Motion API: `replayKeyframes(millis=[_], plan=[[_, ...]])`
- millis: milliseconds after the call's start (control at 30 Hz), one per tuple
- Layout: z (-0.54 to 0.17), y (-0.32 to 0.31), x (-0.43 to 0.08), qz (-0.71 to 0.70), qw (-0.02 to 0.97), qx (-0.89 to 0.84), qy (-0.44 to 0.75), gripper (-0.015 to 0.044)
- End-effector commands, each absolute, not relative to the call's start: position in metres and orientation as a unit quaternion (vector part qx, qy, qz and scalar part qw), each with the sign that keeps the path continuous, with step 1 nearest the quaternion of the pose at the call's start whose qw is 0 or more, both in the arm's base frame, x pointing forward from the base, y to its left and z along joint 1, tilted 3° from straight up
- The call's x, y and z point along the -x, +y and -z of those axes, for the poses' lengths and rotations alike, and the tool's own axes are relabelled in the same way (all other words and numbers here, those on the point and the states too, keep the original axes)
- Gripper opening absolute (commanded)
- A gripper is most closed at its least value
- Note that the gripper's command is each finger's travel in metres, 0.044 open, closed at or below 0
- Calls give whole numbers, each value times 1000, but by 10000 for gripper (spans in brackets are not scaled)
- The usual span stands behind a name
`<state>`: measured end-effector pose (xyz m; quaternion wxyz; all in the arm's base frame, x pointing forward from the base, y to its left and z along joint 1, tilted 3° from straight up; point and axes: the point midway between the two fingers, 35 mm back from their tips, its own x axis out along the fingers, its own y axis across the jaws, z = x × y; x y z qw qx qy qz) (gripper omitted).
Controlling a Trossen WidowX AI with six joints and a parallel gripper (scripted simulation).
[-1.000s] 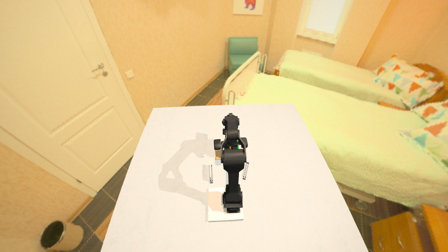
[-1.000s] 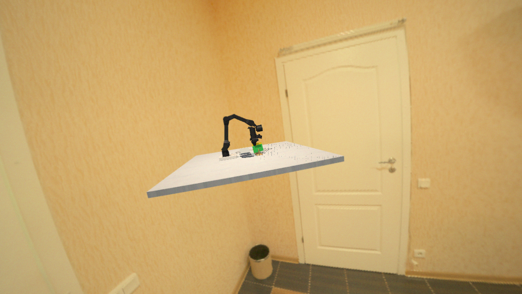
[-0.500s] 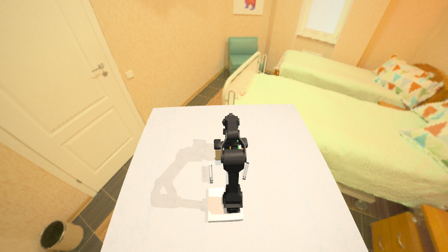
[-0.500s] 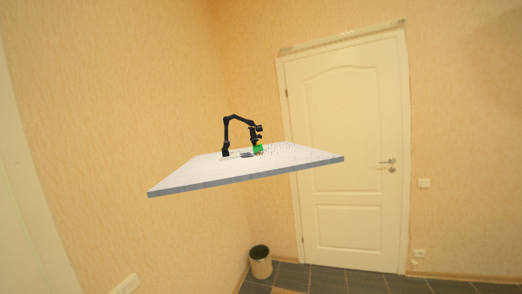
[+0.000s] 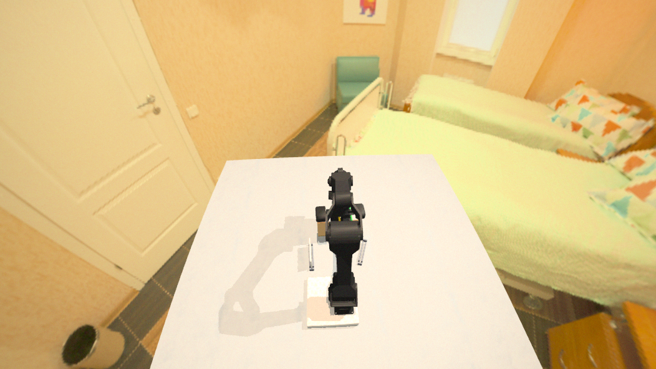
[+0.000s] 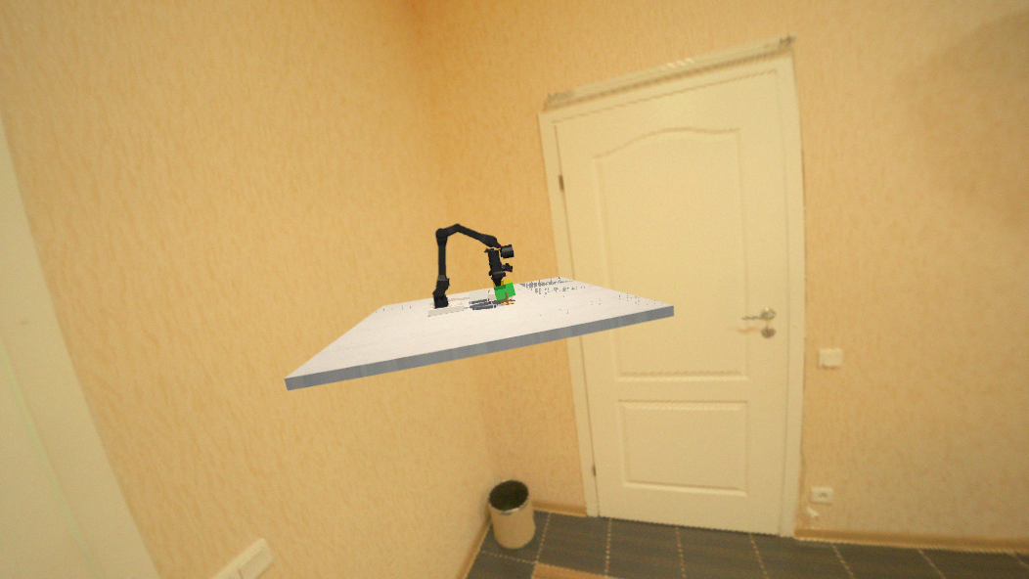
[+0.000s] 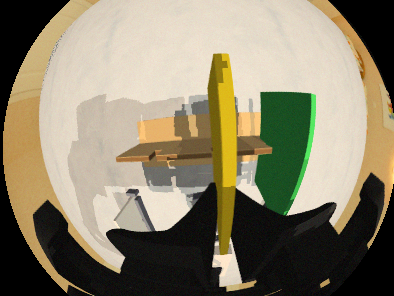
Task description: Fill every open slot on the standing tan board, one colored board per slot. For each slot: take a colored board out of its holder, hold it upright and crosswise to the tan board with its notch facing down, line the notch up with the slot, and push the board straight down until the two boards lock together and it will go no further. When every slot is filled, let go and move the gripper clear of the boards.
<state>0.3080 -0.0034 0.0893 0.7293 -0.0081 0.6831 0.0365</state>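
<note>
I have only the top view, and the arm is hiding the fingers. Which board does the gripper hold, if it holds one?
Observer: In the wrist view, the gripper is shut on the yellow board.

Operator: Thank you. The green board, I see only a small line of it. Is it lying down?

Observer: No, the green board stands upright, as its broad face in the exterior view shows.

Operator: And does the tan board have an open slot that I cannot see?

Observer: The tan board has what looks like an open slot, left of the yellow board in the wrist view.
</note>
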Motion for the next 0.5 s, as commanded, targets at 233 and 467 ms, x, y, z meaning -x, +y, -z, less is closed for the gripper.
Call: replayKeyframes(millis=[233,467], plan=[[-87,-2,-306,-33,726,6,687,0],[-87,-3,-305,-28,726,1,687,0]])
